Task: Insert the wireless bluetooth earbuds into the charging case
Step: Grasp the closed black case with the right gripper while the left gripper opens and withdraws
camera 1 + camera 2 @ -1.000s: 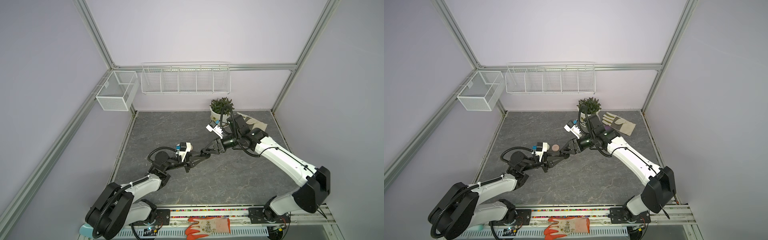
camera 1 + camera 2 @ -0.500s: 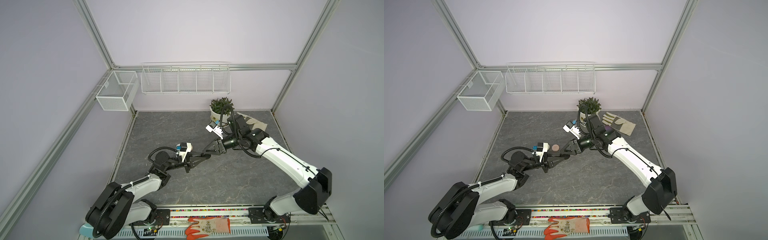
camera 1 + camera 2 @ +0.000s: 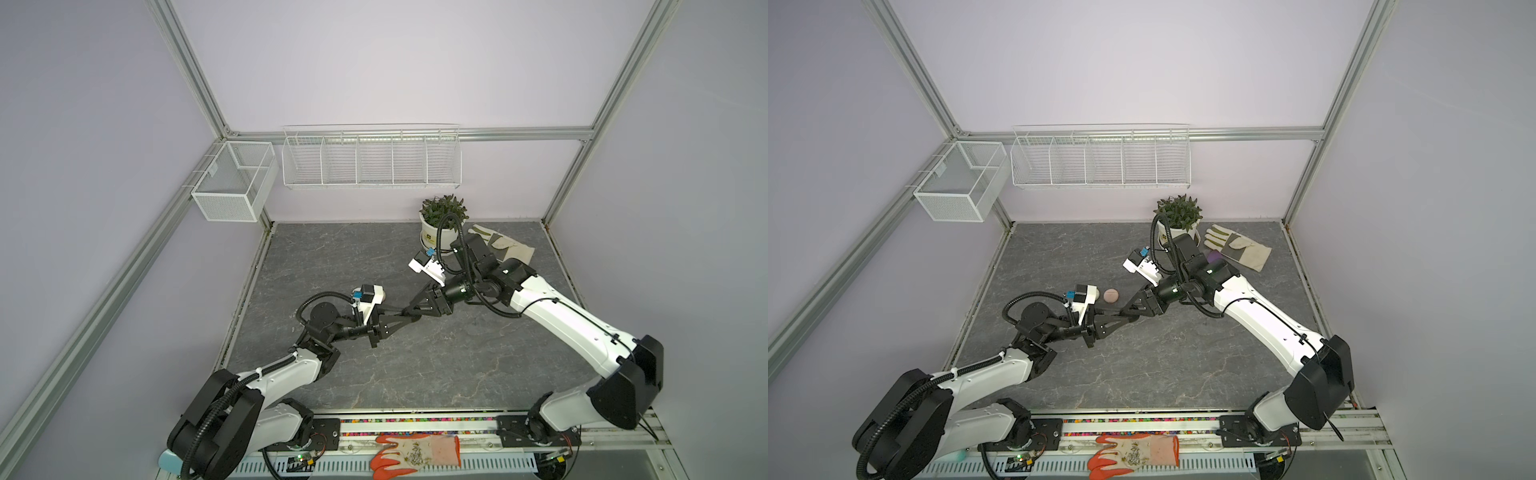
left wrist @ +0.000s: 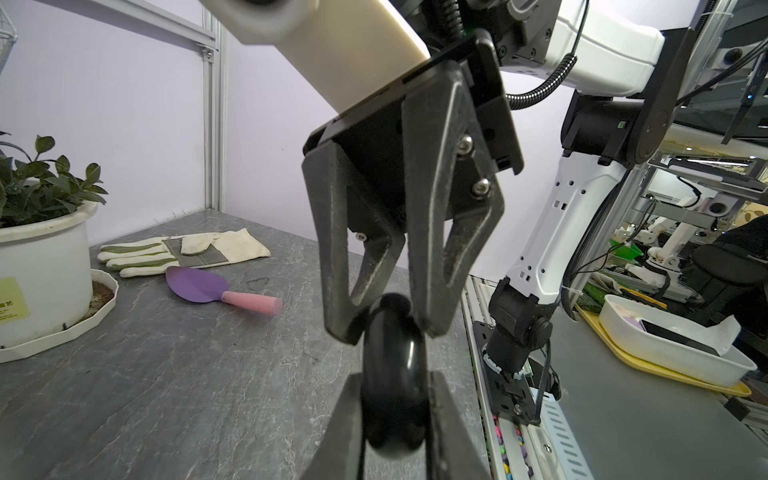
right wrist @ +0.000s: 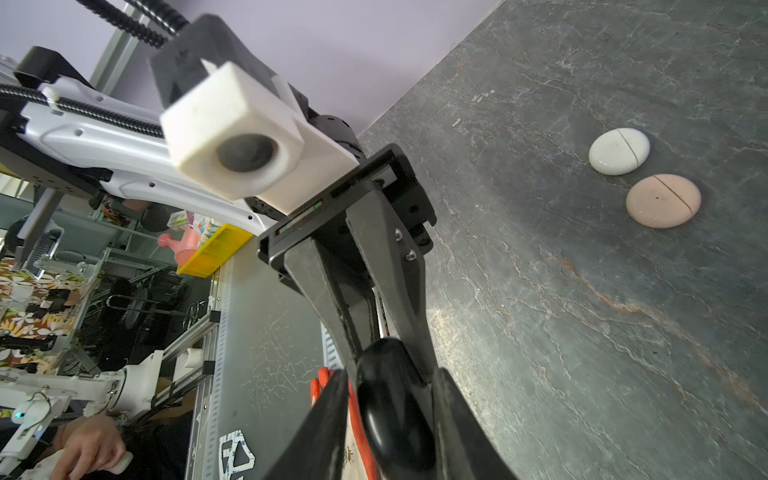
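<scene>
Left of centre in a top view, the left gripper (image 3: 1130, 320) reaches toward the middle. Its fingers are drawn narrow and clamped on the black charging case (image 4: 392, 374), which it holds edge-on, clear of the table (image 3: 1183, 365). Just above it in the frame a pink case (image 3: 1111, 295) lies shut on the slab, with a white case (image 5: 619, 151) beside it.

From the right, the right gripper (image 3: 1128, 311) meets the same black case. In the left wrist view its fingertips (image 4: 430, 324) stand part open around the far rim, so only the left arm holds the glossy shell. I can see no earbuds anywhere, and the lid looks shut.

My worry is a two-sided pinch. If either arm twists or pulls out of step, that smooth rounded shell could squirt from the tips and drop onto the stone.
</scene>
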Tool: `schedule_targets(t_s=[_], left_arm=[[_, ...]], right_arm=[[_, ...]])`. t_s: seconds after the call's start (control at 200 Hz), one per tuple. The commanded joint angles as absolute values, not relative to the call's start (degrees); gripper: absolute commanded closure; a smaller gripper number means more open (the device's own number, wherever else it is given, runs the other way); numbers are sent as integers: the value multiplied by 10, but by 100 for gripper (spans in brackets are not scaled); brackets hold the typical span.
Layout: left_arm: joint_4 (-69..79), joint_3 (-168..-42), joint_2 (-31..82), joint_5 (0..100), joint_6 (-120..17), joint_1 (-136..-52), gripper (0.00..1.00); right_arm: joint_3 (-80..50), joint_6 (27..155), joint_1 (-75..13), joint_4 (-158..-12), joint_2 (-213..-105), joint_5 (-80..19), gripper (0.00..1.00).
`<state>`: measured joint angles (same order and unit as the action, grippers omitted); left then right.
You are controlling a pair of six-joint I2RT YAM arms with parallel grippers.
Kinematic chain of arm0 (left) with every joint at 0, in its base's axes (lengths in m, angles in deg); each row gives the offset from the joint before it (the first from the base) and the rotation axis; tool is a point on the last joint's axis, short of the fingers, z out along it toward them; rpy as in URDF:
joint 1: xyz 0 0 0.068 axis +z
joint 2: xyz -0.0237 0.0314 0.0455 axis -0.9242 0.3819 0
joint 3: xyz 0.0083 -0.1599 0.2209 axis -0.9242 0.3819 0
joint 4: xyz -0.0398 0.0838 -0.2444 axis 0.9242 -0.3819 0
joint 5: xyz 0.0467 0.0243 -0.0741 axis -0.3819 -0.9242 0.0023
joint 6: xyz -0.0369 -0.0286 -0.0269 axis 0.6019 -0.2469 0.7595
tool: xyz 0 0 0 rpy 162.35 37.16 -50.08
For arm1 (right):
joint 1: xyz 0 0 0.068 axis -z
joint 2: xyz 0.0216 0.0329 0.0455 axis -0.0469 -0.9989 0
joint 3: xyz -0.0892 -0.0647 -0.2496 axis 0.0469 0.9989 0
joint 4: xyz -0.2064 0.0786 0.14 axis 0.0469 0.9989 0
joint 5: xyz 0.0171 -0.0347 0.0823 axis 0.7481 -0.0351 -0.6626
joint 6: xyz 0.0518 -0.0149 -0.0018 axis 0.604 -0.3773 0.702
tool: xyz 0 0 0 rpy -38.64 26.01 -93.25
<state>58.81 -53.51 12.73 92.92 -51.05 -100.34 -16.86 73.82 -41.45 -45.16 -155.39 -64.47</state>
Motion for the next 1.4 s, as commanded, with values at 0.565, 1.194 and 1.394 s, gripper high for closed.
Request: schedule_targets(t_s=[0.565,1.194,1.394], left_arm=[[632,-569,136,868,-440,-994,100],[648,-578,181,806,-403,-988,68],[475,-570,120,681,-457,-965,29]], right_arm=[[-107,709,-450,-468,-1516,-608,59],[-48,765,-418,-597,-1527,-646,73],[-74,777,-369,-662,-1674,-623,74]])
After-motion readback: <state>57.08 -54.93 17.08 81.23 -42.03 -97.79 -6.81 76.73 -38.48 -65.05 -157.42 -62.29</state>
